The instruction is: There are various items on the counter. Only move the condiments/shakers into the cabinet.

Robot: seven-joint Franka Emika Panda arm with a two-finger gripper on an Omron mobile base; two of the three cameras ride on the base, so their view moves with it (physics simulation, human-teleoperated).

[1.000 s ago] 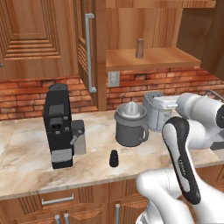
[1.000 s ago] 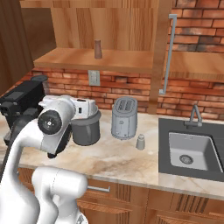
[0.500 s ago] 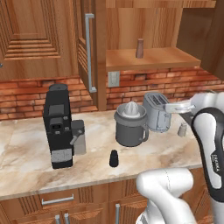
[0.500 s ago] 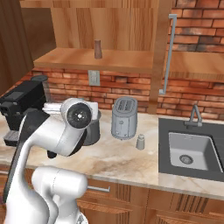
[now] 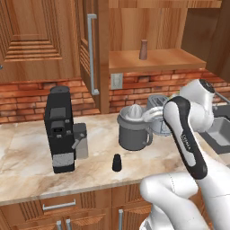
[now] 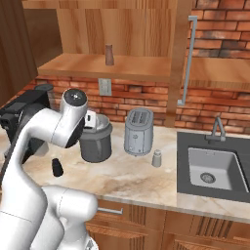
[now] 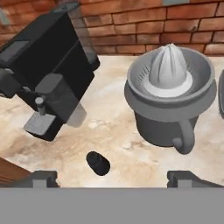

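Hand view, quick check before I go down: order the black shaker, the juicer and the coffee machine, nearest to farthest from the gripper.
1. Black shaker: nearest, on the counter just above the finger tips, left of the gripper centre.
2. Juicer and coffee machine: both clearly farther, juicer up right, coffee machine up left; too close to call between them.

My gripper (image 7: 111, 177) is wide open above the bench (image 7: 116, 127). Black shaker (image 7: 98, 163) sits between the fingertips (image 7: 43, 178), coffee machine (image 7: 46, 72) upper left, juicer (image 7: 170, 94) upper right.
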